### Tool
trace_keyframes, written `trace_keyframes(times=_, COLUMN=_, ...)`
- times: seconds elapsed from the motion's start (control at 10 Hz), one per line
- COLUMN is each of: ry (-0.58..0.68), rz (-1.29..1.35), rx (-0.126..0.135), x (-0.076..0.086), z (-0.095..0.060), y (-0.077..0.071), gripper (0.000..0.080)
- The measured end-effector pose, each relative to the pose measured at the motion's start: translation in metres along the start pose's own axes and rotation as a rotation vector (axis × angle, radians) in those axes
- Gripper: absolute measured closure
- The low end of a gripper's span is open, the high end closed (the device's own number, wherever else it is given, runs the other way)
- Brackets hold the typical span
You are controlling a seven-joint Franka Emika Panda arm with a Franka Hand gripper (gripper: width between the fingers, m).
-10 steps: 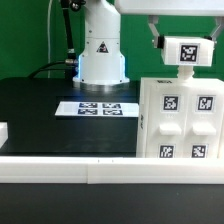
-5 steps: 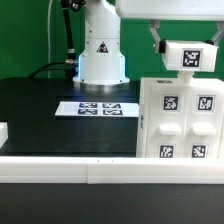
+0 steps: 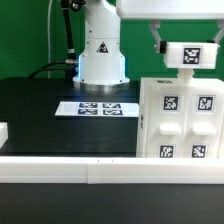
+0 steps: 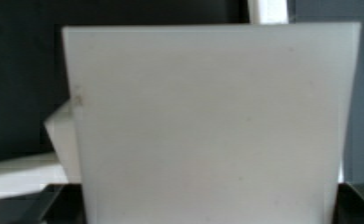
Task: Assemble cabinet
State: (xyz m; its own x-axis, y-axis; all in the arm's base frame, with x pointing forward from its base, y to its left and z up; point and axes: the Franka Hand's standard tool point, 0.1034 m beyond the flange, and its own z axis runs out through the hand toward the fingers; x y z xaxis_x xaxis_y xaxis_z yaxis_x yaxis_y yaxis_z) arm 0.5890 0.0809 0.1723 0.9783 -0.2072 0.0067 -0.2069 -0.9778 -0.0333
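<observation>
Here the cabinet (image 3: 180, 120) is seen at the exterior view's right, standing upright on the black table (image 3: 40, 110). Its near face is set with black-and-white tags, and its lower edge is hidden behind the white rail (image 3: 70, 172) that runs across the front of the scene.

Above the cabinet the gripper (image 3: 188, 45) is held with a white panel (image 3: 190, 56) between its fingers. One finger (image 3: 157, 42) is seen pressed against the side of the panel that lies toward the exterior view's left; the other is cut off at the picture's edge. The panel is thus pinched in the air, with one tag shown to the camera. A narrow white part is seen below the panel, reaching down toward the cabinet's top; whether it touches the top cannot be told.

In the wrist view nearly the whole picture is filled by the plain white face of the panel (image 4: 205, 110), and the dark table is glimpsed only at its margins.

The marker board (image 3: 100, 107) lies flat on the table in front of the arm's base (image 3: 100, 50), reaching right up to the cabinet's left edge in the exterior view. A small white block (image 3: 3, 130) is cut off at the exterior view's left edge.
</observation>
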Motion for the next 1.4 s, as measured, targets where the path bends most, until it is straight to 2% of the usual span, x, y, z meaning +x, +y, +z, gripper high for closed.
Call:
trace_keyframes(times=0.3, ry=0.005, rz=0.018, rx=0.008, x=-0.003, z=0.001, y=-0.002, gripper=0.0236)
trace_keyframes(times=0.7, ry=0.016, rz=-0.006, rx=0.010, x=0.008, z=0.003, y=-0.008, gripper=0.0236)
trace_keyframes(times=1.1, ry=0.021, rz=-0.015, rx=0.008, x=0.007, z=0.013, y=-0.006, gripper=0.0236)
trace_keyframes(times=1.4, ry=0.036, rz=-0.017, rx=0.012, x=0.009, z=0.013, y=-0.008, gripper=0.0236)
